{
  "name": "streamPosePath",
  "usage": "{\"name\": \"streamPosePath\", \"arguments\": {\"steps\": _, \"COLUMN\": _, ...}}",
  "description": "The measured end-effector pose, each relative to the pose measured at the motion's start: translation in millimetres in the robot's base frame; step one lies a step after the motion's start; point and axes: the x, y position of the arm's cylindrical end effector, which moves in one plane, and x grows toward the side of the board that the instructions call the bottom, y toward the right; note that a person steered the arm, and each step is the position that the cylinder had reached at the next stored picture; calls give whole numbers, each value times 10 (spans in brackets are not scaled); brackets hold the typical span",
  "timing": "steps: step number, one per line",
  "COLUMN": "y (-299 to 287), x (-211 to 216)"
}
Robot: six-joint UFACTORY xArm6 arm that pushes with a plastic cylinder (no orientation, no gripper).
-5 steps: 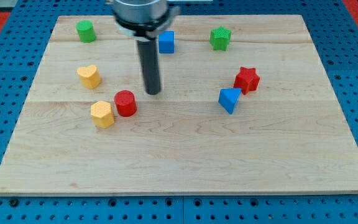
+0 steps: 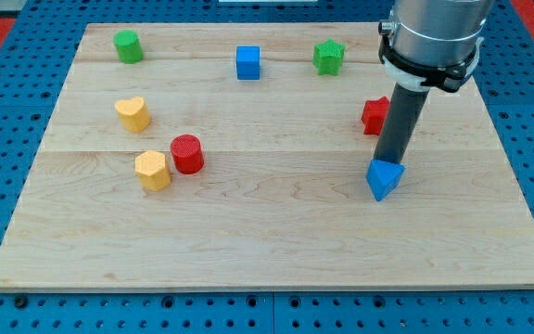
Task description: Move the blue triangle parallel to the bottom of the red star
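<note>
the rod had swung across the wooden board (image 2: pixel 276 241), from a spot near the red cylinder (image 2: pixel 186 153) over to the blue triangle (image 2: pixel 385 178), and the triangle had shifted with it: it now lay further toward the view's bottom and a little to the view's right of where it sat before. the rod's tip (image 2: pixel 390 163) was pressed against the triangle's upper edge, seemingly touching it, with the shaft rising in front of the red star (image 2: pixel 374 115) and hiding the star's right side. there were no jaws on this tool to be apart or together, just a plain rod bearing on the block.

the triangle now lay just below the red star, apart from it with bare wood between, and roughly under it. to my eye that put the task close to done, perhaps needing only a small nudge to square it up under the star.

counting from the star outward: one red star, one blue triangle, one red cylinder, one blue cube (image 2: pixel 247 62), one green star-like block (image 2: pixel 328 57), one green cylinder (image 2: pixel 128 45), one yellow heart-shaped block, and one yellow hexagonal block. eight blocks in all.
</note>
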Motion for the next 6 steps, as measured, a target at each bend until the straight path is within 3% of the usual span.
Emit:
{"name": "streamPosePath", "arguments": {"steps": 1, "y": -33, "x": -35}}
{"name": "streamPosePath", "arguments": {"steps": 3, "y": -1156, "x": -648}}
{"name": "streamPosePath", "arguments": {"steps": 5, "y": -162, "x": -1466}}
{"name": "streamPosePath", "arguments": {"steps": 6, "y": 24, "x": -1847}}
